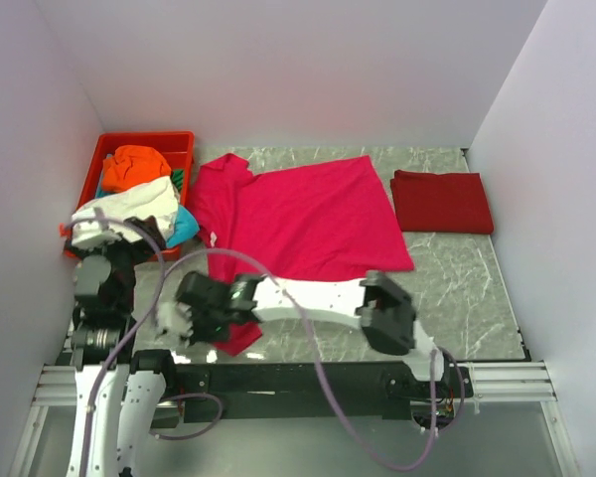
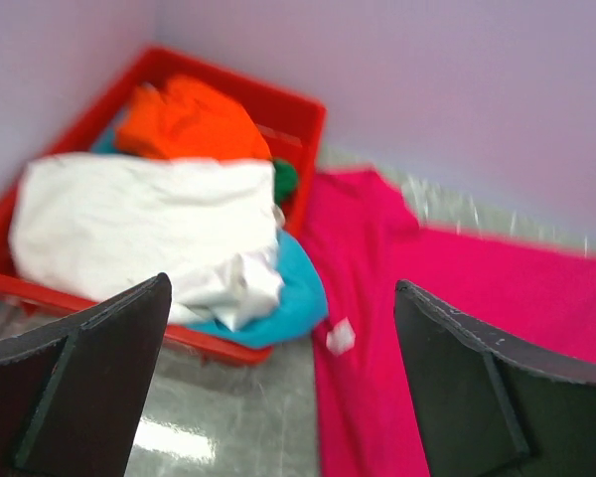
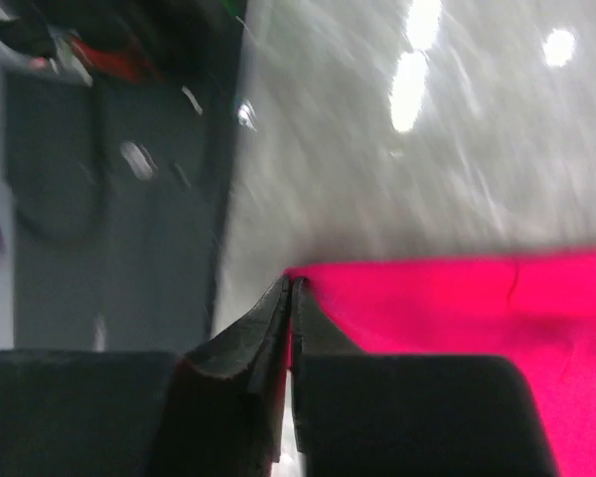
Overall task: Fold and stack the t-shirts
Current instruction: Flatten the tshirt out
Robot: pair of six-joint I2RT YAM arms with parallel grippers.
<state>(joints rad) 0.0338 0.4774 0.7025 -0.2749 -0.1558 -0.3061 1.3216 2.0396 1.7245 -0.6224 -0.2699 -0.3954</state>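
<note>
A bright pink-red t-shirt (image 1: 308,219) lies spread flat over the middle of the table; the left wrist view shows its left part (image 2: 457,318). My right arm reaches across to the front left. There my right gripper (image 1: 214,330) is shut on the shirt's near corner, pinched between the fingertips (image 3: 292,283). A darker red t-shirt (image 1: 442,201) lies folded at the back right. Orange (image 1: 139,167), white (image 1: 129,204) and teal (image 1: 186,227) t-shirts are heaped in the tray. My left gripper (image 2: 283,285) hangs open and empty near the tray's front.
The red plastic tray (image 1: 144,139) stands in the back left corner against the walls, and something green (image 2: 285,179) shows in it. Walls close the table on the left, back and right. The black rail with the arm bases runs along the near edge.
</note>
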